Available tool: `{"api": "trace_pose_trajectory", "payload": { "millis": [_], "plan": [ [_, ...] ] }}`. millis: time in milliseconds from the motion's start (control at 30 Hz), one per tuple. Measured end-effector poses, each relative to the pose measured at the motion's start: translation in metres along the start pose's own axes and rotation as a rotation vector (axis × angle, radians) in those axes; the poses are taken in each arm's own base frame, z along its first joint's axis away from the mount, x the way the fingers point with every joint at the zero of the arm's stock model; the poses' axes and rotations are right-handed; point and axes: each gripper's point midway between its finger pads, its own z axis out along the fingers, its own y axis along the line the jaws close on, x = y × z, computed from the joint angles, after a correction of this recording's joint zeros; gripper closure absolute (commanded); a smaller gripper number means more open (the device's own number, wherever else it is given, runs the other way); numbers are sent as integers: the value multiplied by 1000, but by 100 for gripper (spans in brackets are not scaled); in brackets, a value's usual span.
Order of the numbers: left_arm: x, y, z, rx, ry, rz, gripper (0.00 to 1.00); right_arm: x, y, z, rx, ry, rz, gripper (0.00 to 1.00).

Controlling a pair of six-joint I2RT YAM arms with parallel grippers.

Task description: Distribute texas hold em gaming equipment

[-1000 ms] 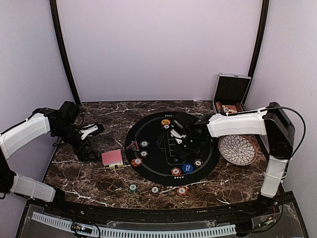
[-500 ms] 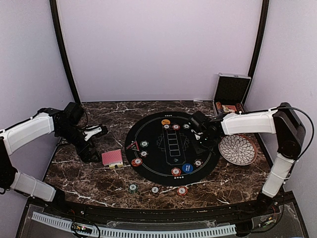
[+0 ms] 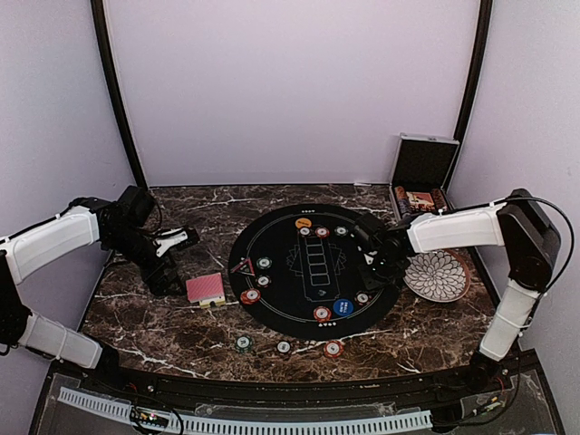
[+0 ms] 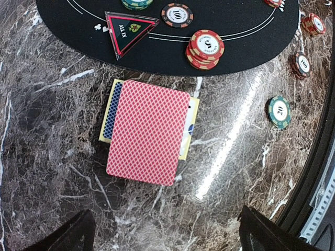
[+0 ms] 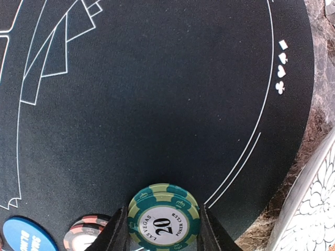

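Our right hand (image 5: 163,230) is clamped on a round green striped-edge poker chip (image 5: 164,222) marked "20", one finger on each side of its rim. It holds the chip over the right part of the round black felt mat (image 5: 157,104), inside the white ring line. We cannot tell whether the chip touches the felt. A blue button disc (image 5: 25,239) and a red-edged chip (image 5: 84,238) lie on the mat just beside it. Our left hand (image 4: 167,238) has its fingers wide apart, holds nothing, and hovers over the red-backed deck of playing cards (image 4: 149,130). The deck lies on the dark brown marble counter (image 4: 47,157) just off the mat's edge, with something yellow-edged showing beneath it. Near it on the mat we see a black triangular "ALL IN" marker (image 4: 129,30) and a short stack of red chips (image 4: 205,48). From above, a round white patterned plate (image 3: 437,275) sits just beside the mat on the right. An open silver-edged black case (image 3: 424,168) stands at the far right corner. Pale lilac walls (image 3: 290,91) enclose the counter on three sides.
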Motion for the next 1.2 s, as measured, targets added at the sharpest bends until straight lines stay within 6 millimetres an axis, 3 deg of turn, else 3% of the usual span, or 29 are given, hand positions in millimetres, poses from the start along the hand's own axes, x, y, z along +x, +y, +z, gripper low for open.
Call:
{"api": "trace_pose_trajectory", "payload": {
  "millis": [67,167,333,533,700,800,1000,1200],
  "plan": [
    [0,0,0,0,1,4,1,0,-1,0,2,-1,3,47],
    [1,0,0,0,2,7,1,-1,-3,0,11,-1,6,36],
    [2,0,3,0,2,10,1,-9,-5,-7,22,-15,23,31],
    [1,0,7,4,3,16,1,-39,0,-37,-29,-98,55,22],
    [1,-4,19,16,18,42,1,-66,20,-68,-122,-176,78,15],
    [4,-8,26,10,34,76,1,-73,40,-82,-186,-197,67,13],
    [12,-6,40,-21,71,159,1,-70,71,-95,-283,-198,54,9],
    [19,3,48,-61,101,241,1,-68,80,-98,-313,-192,58,6]
  ]
}}
